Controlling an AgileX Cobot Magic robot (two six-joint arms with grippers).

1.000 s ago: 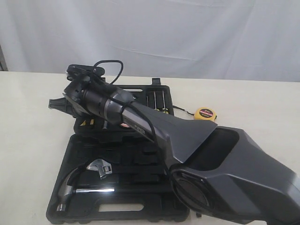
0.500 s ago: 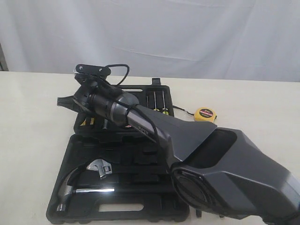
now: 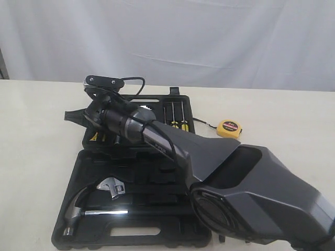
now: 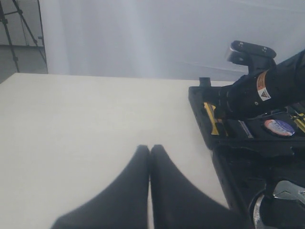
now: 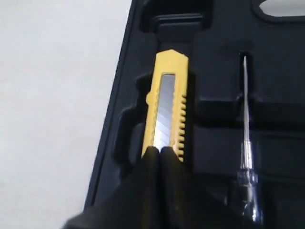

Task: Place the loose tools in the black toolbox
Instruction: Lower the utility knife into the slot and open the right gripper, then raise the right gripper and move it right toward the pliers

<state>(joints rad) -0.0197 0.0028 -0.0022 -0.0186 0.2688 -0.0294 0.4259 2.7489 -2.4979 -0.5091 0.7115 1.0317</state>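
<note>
The black toolbox (image 3: 94,159) lies open on the table. My right gripper (image 3: 70,115) reaches across over its far-left corner. In the right wrist view its shut fingertips (image 5: 159,151) hover just over the yellow-black utility knife (image 5: 167,102), which lies in a recess of the toolbox (image 5: 114,119). The knife (image 4: 209,118) and the dark tape roll with purple-white label (image 4: 279,127) rest in the far half. The yellow tape measure (image 3: 229,127) sits on the table to the right of the box. My left gripper (image 4: 150,149) is shut over bare table. The pliers are mostly hidden by my right arm.
A steel claw hammer (image 3: 84,209) and a chrome wrench (image 3: 112,187) fill the near half. Yellow-handled screwdrivers (image 3: 175,119) lie in the far half. A thin clear-handled tool (image 5: 246,143) lies beside the knife. The right arm (image 3: 157,141) spans the box.
The right gripper and wrist have shifted a little to the right and down over the far-left corner of the box. The tools have not moved.
</note>
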